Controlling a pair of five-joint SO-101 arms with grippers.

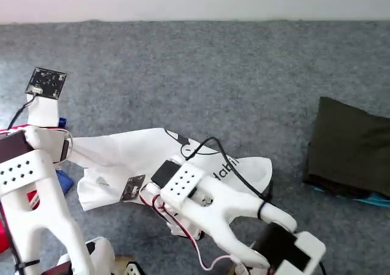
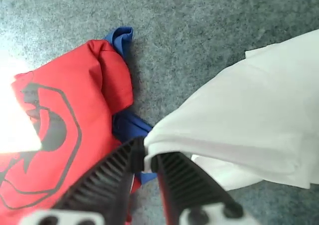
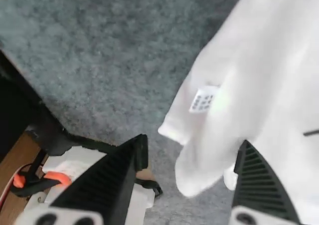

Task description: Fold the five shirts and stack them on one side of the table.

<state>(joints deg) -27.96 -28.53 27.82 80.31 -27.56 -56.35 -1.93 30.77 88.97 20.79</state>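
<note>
Item: white cotton shirt with black print (image 1: pixel 134 156), lying rumpled near the front of the grey felt table (image 1: pixel 213 74). We are pinching one edge tight in the left gripper (image 2: pixel 147 157), likely to draw a fold. Our right gripper (image 3: pixel 192 150) is gaping astride another edge, holding nothing. The far half is lying open, with a folded dark olive shirt (image 1: pixel 350 144) flanking right and a red printed shirt (image 2: pixel 60 110) left.

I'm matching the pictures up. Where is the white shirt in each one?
High view: white shirt spread out in the middle.
Left wrist view: shirt corner pinched in the left gripper.
Right wrist view: shirt inside the open right gripper.
Shared: grey table cover.
</note>
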